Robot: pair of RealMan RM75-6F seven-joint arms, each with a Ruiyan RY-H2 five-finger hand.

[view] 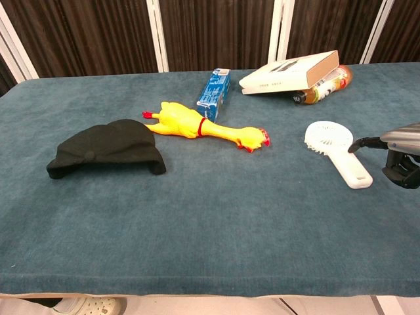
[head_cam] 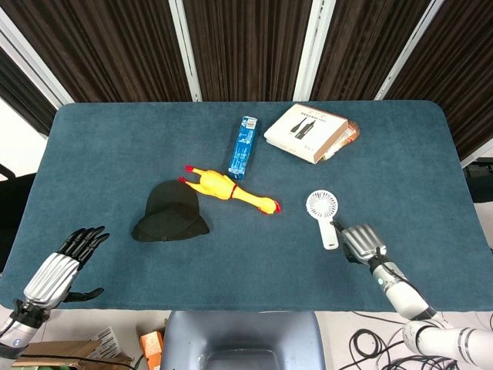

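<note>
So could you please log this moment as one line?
left robot hand: open, near cap | right robot hand: beside hairbrush handle, grip unclear

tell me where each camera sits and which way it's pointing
Head view: high above the near table edge, looking steeply down on the blue table; both hands show, left hand and right hand beside the white hairbrush.
Chest view: low at the near edge, looking obliquely down across the table toward the curtain; only the right hand shows.
Shared: hairbrush, black cap, rubber chicken, blue box, book.
</note>
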